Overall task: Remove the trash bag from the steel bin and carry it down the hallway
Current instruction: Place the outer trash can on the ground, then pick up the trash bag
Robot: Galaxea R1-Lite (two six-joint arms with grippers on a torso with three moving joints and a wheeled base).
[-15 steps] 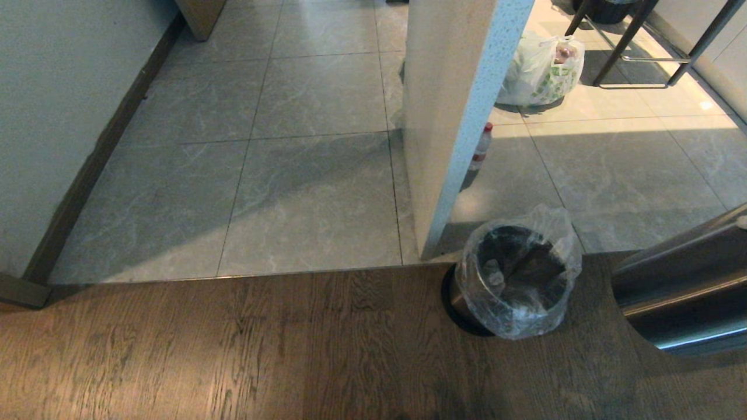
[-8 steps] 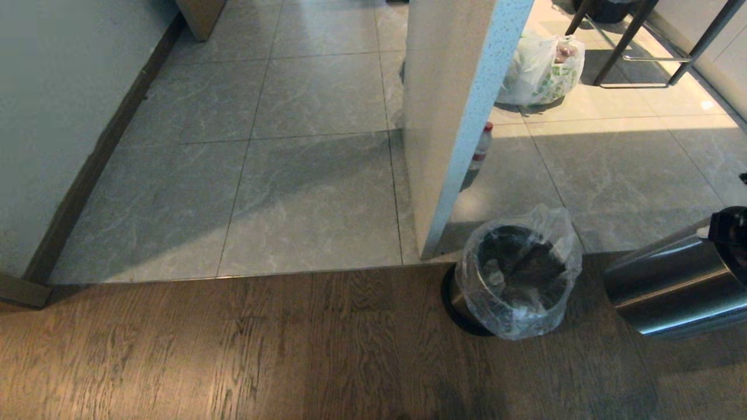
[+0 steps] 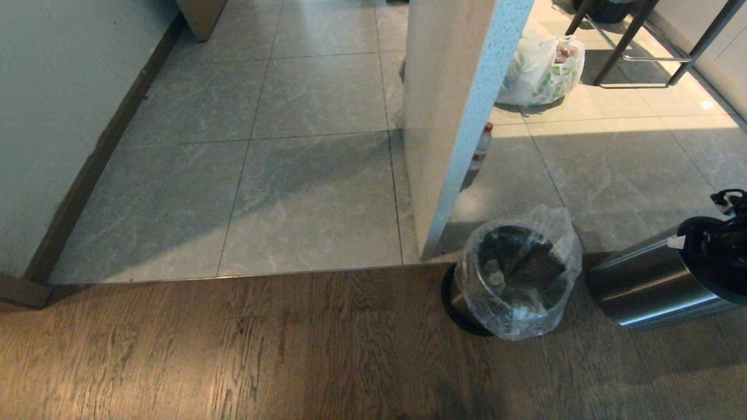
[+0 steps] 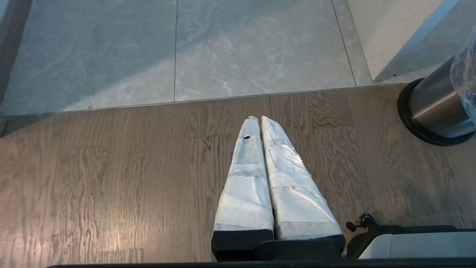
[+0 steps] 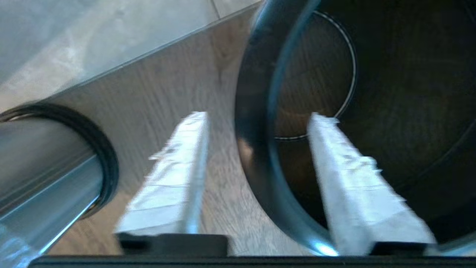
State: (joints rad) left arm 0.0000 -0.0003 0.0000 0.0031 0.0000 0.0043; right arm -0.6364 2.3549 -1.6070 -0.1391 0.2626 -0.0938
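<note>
Right gripper [image 5: 256, 116] just spread, now straddling rim of second steel cylinder [image 3: 642, 286]. Trash bag [image 3: 525, 318] untouched in steel bin [image 4: 431, 108], so lift pending. Left gripper [image 4: 260, 118] parked, pressed together.

Grey marbled tiles [image 3: 315, 192], wood planks [image 3: 233, 350], white pillar [image 3: 449, 105].

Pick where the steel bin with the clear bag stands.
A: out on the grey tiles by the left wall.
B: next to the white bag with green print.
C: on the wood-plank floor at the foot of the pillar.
C: the steel bin, with the trash bag draped over its rim, stands on the wood floor just at the corner of the pillar.
</note>
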